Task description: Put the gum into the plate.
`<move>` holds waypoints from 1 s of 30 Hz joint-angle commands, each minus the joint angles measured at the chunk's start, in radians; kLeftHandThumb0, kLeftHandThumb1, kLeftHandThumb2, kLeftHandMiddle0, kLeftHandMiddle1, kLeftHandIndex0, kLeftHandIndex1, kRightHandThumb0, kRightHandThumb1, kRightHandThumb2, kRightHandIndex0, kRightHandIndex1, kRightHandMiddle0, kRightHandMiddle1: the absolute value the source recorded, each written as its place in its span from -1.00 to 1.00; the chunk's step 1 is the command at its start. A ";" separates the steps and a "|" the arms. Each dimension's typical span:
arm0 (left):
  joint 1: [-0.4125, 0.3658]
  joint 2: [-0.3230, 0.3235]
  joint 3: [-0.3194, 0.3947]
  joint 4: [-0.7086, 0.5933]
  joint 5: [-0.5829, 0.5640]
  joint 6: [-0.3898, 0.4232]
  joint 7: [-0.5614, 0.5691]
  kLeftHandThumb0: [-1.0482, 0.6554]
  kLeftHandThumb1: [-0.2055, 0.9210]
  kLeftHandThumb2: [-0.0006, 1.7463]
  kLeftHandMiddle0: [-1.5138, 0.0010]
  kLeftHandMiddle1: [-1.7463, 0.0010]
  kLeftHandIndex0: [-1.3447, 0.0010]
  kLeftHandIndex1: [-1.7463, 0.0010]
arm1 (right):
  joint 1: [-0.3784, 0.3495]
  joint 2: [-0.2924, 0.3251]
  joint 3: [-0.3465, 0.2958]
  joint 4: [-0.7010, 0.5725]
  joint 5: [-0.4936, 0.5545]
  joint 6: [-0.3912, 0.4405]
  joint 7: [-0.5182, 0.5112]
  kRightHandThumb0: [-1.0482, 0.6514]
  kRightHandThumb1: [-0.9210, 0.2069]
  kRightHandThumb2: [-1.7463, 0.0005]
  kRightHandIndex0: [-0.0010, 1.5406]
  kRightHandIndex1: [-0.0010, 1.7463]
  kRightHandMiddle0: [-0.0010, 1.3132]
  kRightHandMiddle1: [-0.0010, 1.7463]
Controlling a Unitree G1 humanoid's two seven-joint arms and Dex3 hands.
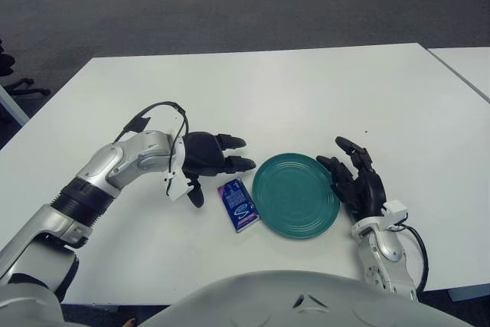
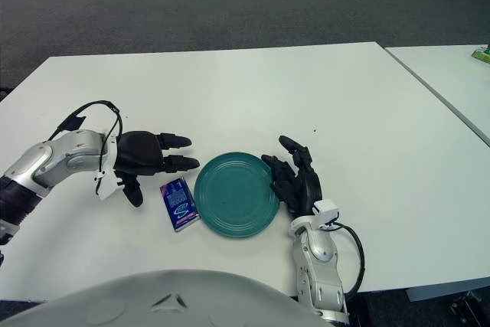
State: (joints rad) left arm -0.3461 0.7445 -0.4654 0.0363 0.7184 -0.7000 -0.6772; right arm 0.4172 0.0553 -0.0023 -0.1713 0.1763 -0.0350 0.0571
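Reaching step: the left robot hand point(image 1: 210, 165) hovers open and empty just left of the gum pack point(image 1: 238, 204) on the counter point(image 1: 306, 89). Next it must close on the pack and carry it right to the teal plate point(image 1: 295, 195). The right robot hand point(image 1: 358, 181), fingers spread, sits beside the plate's right edge.

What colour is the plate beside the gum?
The plate is teal green; it shows best in the left eye view, right of the gum.

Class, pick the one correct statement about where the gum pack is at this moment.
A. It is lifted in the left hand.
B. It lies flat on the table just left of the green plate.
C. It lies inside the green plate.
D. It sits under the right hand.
B: the gum pack lies on the white table beside the green plate's left rim; the left hand, fingers spread, shows just left of it, holding nothing.
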 commanded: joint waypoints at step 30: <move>0.054 -0.076 -0.047 0.170 0.136 -0.062 0.324 -1.00 1.00 -0.49 0.93 0.99 0.91 0.73 | 0.083 0.007 -0.022 0.059 0.035 0.112 -0.008 -0.28 -0.99 0.30 -0.38 -0.27 -0.98 -0.02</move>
State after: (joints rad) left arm -0.2880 0.6682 -0.5017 0.1811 0.8355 -0.7443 -0.3918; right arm 0.4300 0.0562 -0.0165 -0.1831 0.2010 -0.0334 0.0662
